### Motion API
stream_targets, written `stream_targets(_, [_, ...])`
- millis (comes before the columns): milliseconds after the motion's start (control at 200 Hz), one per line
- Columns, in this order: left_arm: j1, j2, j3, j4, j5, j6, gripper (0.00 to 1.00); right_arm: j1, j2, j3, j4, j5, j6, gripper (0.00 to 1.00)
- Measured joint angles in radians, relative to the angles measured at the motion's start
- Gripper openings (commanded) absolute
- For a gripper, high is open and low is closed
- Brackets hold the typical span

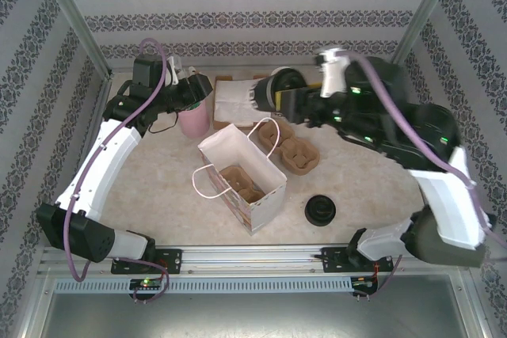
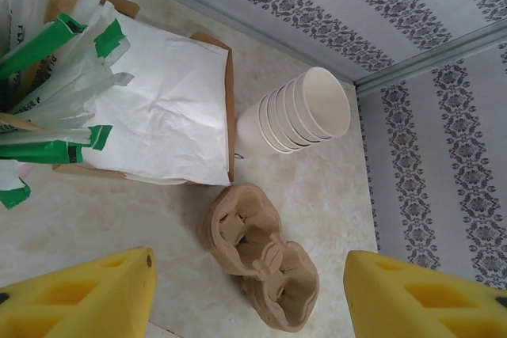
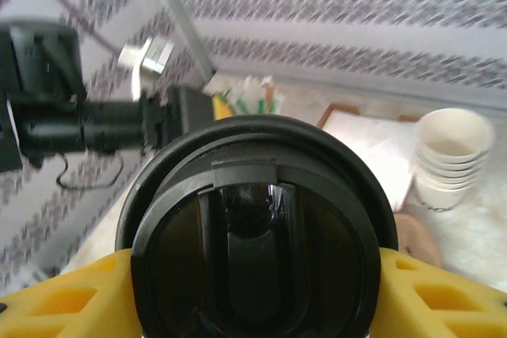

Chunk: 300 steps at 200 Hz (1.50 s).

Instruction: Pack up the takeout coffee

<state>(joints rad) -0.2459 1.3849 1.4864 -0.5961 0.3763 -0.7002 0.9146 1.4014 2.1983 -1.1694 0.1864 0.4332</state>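
**mik:** what's the setup like, surface and walls?

**jo:** pale speckled tabletop, boxed in on three sides by striped patterned walls. Metal posts run up at the far corners and there's a rail along the near edge. Pretty tight box tbh.

**mik:** and the takeout coffee?

**jo:** up in the air over the far middle of the tabletop, beyond the bag. The right gripper is clamped on it, a yellow finger on either side, black lid facing the wrist cam. The white paper bag stands open in the centre with a cardboard carrier down inside.

**mik:** left gripper?

**jo:** jaws apart, nothing between them. It hangs near the far left corner, beside a pink cup stuffed with paper-wrapped straws.

**mik:** room to move?

**jo:** the right half is mostly bare, just a loose black lid near the front edge. The front left is bare too. The far edge is the crowded bit: napkins, a stack of cream cups, and spare carriers just behind the bag.
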Motion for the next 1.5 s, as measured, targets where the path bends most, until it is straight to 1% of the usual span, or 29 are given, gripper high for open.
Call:
stream_targets(140, [0.001, 0.008, -0.002, 0.006, -0.054, 0.004, 0.66, 0.042, 0.134, 0.003, -0.002, -0.073, -0.018, 0.62])
stream_targets(310, [0.006, 0.031, -0.020, 0.068, -0.120, -0.005, 0.66, 0.065, 0.245, 0.047, -0.048, -0.119, -0.014, 0.61])
stream_targets(500, [0.025, 0.074, -0.024, 0.088, -0.167, -0.004, 0.66, 0.065, 0.284, 0.104, -0.137, -0.116, 0.011, 0.61])
stream_targets(625, [0.045, 0.072, -0.051, 0.121, -0.180, -0.005, 0.66, 0.065, 0.310, 0.179, -0.190, -0.116, 0.020, 0.60])
stream_targets(719, [0.050, 0.074, -0.056, 0.132, -0.182, -0.007, 0.64, 0.066, 0.341, 0.225, -0.225, -0.119, 0.019, 0.60])
stream_targets(959, [0.050, 0.054, -0.061, 0.122, -0.158, -0.016, 0.61, 0.086, 0.433, 0.243, -0.317, -0.124, -0.023, 0.60])
stream_targets(1129, [0.050, -0.059, -0.106, 0.044, -0.124, -0.019, 0.61, 0.121, 0.471, 0.234, -0.348, -0.104, -0.061, 0.60])
stream_targets(1239, [0.050, -0.098, -0.106, -0.032, -0.058, -0.022, 0.61, 0.138, 0.481, 0.225, -0.362, -0.088, -0.071, 0.59])
stream_targets(1404, [0.050, -0.083, -0.107, -0.163, 0.050, -0.043, 0.59, 0.142, 0.500, 0.214, -0.388, -0.054, -0.074, 0.58])
stream_targets(1499, [0.050, -0.095, -0.135, -0.183, 0.097, -0.058, 0.59, 0.142, 0.524, 0.216, -0.394, -0.045, -0.074, 0.58])
